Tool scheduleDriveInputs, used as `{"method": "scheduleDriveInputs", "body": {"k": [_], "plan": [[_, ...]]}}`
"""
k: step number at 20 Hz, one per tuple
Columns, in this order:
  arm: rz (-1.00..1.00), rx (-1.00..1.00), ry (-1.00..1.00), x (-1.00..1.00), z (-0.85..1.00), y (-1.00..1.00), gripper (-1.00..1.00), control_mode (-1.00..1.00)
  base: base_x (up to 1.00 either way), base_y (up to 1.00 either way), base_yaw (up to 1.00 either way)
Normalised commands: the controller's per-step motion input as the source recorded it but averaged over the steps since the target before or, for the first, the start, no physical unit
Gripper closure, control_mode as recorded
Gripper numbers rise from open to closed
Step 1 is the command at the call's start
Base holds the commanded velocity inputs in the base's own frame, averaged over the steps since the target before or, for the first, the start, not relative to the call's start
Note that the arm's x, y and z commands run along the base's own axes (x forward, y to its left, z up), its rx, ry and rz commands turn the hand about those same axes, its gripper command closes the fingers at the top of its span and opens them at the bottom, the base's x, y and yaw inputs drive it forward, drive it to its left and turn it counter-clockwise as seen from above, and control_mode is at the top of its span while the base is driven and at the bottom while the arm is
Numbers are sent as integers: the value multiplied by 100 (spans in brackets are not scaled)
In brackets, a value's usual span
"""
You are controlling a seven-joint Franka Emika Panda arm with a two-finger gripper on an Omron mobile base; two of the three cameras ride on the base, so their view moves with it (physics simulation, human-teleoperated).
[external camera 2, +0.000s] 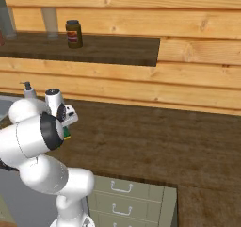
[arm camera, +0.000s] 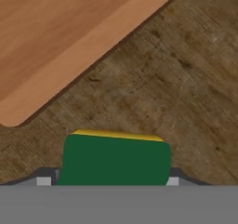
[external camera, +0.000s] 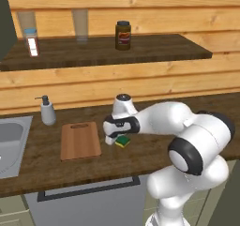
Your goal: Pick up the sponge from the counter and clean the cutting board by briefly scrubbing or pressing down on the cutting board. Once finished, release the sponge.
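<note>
The sponge (external camera: 124,141), yellow with a dark green top, is held in my gripper above the dark wood counter (external camera: 150,152) just right of the cutting board (external camera: 80,140). My gripper (external camera: 118,139) reaches down over the sponge from the arm's white wrist. In the hand view the sponge (arm camera: 116,160) fills the gap between the two fingertips (arm camera: 44,181), which press on both of its short sides, so my gripper (arm camera: 108,180) is shut on it. The cutting board's rounded corner (arm camera: 60,42) lies a short way beyond it. From the right base, a sliver of the sponge (external camera 2: 67,135) shows behind the arm.
A steel sink (external camera: 11,140) is set in the counter at far left, with a soap dispenser (external camera: 47,110) behind the board. The wall shelf (external camera: 140,49) above carries a jar (external camera: 123,35) and a small bottle (external camera: 32,42). Bare counter (external camera 2: 155,136) stretches to the right.
</note>
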Motion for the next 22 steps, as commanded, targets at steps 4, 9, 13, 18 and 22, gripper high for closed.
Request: {"method": "scheduleDriveInputs", "body": {"k": [4,9,13,18,22], "plan": [[-29,7,-20,2,31,5,100,-100,0,0,0],[-41,4,-3,16,25,3,100,-100,0,0,0],[-32,25,1,23,47,0,100,-100,0,0,0],[-35,10,-10,5,14,1,100,-100,0,0,0],[-49,-3,-26,23,-1,17,100,-100,0,0,0]]}}
